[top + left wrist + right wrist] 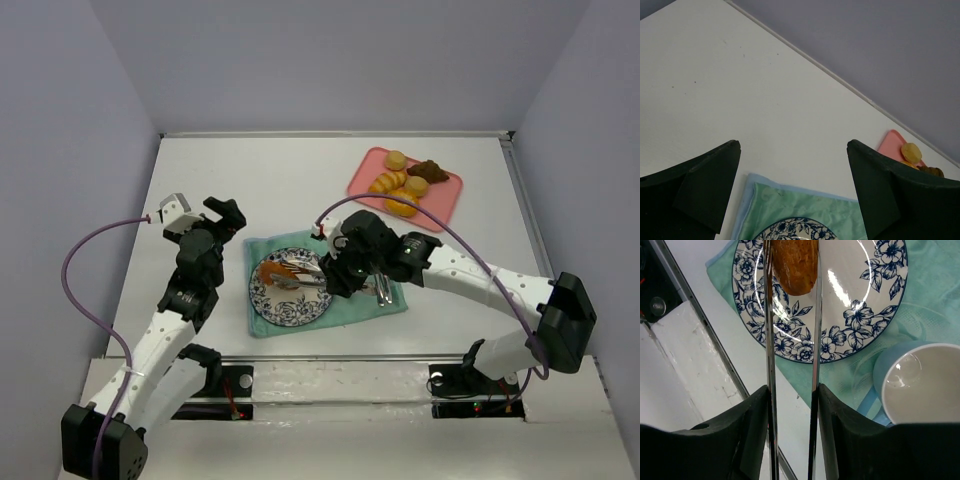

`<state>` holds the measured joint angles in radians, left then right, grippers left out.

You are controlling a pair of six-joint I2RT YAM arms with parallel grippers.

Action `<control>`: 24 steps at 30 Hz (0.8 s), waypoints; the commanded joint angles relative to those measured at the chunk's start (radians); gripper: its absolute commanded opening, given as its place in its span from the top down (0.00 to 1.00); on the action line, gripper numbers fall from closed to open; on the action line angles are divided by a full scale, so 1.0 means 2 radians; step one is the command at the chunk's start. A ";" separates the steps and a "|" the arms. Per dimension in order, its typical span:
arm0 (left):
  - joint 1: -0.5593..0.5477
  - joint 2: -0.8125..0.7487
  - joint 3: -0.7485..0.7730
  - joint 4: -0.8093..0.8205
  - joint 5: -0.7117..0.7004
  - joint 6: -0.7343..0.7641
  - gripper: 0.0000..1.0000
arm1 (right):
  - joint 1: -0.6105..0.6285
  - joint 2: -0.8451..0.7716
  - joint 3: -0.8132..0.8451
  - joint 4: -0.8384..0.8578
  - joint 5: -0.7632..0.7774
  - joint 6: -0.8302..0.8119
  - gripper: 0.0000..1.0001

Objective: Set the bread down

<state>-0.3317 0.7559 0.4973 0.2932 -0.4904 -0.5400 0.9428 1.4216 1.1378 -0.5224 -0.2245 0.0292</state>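
Pressing the fingers (752,425) of the right gripper (792,395) tight on thin metal tongs (769,340). Holding the bread (795,265) in the tong tips, low over the flowered plate (860,315) on the left part of the green cloth (935,290); cannot tell if touching. Spreading the left gripper (792,150) wide over bare table (740,75), holding nothing. Could roll the bread off by letting go too soon. Could bump the cup (920,380) just beside the plate when pulling back.

The white table (260,180) carries a green cloth (350,315) near the front and a pink tray (445,200) back right.
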 commanded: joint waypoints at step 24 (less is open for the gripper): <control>0.002 -0.010 -0.004 0.020 -0.009 -0.002 0.01 | -0.002 -0.106 0.049 0.069 0.217 0.088 0.57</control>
<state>-0.3317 0.7547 0.4973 0.2924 -0.4900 -0.5400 0.9504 1.3224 1.1831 -0.5045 -0.0116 0.1062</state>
